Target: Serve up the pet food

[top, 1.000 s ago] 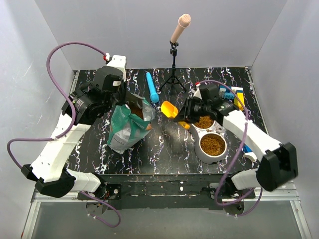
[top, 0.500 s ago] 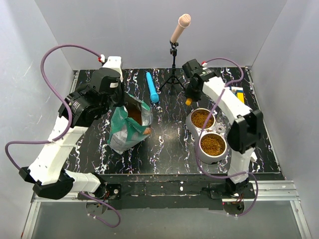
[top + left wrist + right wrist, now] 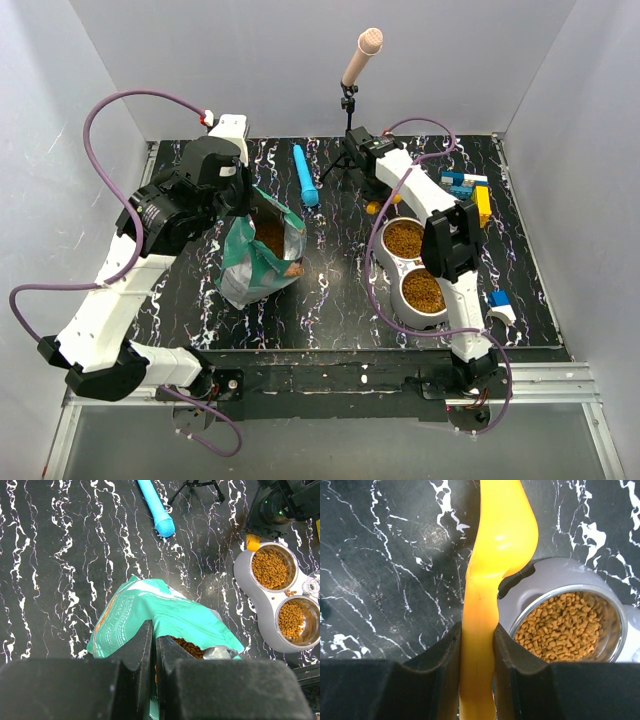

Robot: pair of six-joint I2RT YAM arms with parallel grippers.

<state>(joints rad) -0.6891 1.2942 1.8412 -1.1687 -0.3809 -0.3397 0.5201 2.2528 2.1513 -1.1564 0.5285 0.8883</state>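
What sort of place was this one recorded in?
Probably a lab recording booth, not a home: plain white walls box in a black marbled table, and a microphone on a tripod stands at the back.

Overhead camera looks down; both closer wrist cameras share the feeder (image 3: 240, 583).
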